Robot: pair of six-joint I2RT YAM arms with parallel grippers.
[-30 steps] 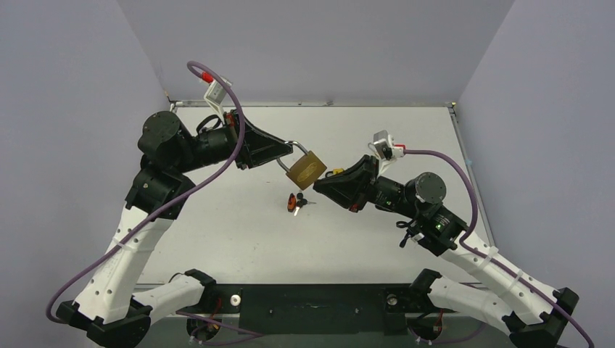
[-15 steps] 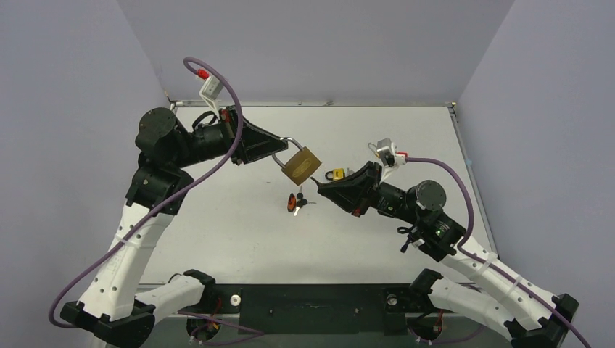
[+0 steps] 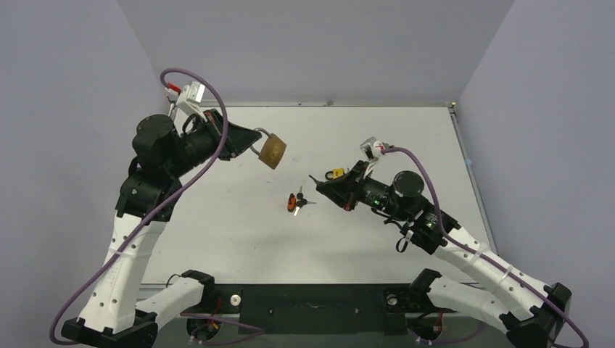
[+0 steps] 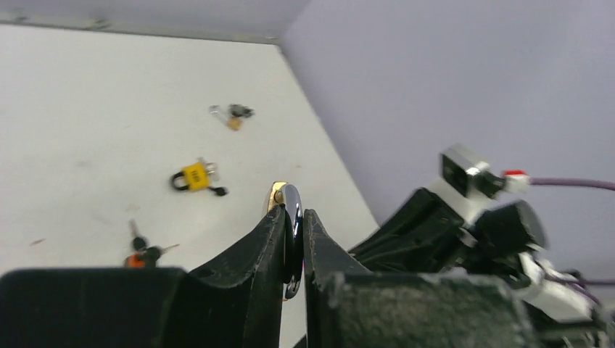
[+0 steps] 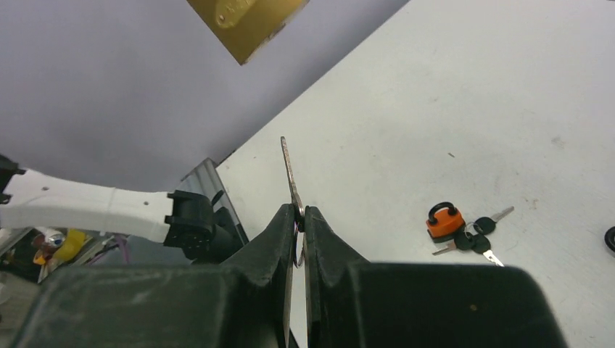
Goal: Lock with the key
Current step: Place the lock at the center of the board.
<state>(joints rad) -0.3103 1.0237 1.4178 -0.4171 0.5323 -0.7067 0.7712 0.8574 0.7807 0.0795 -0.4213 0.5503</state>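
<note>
I am dangling the padlock (image 3: 273, 151) by its shackle (image 4: 291, 201) in my clenched left pincer (image 4: 294, 217), well apart from the key (image 5: 289, 170) my right pincer (image 5: 297, 212) is pinching, so a swinging padlock could make the key miss.

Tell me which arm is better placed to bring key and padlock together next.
Right. The right gripper pinches the key, blade pointing roughly toward the brass padlock. The left gripper only holds that padlock by its shackle in the air.
</note>
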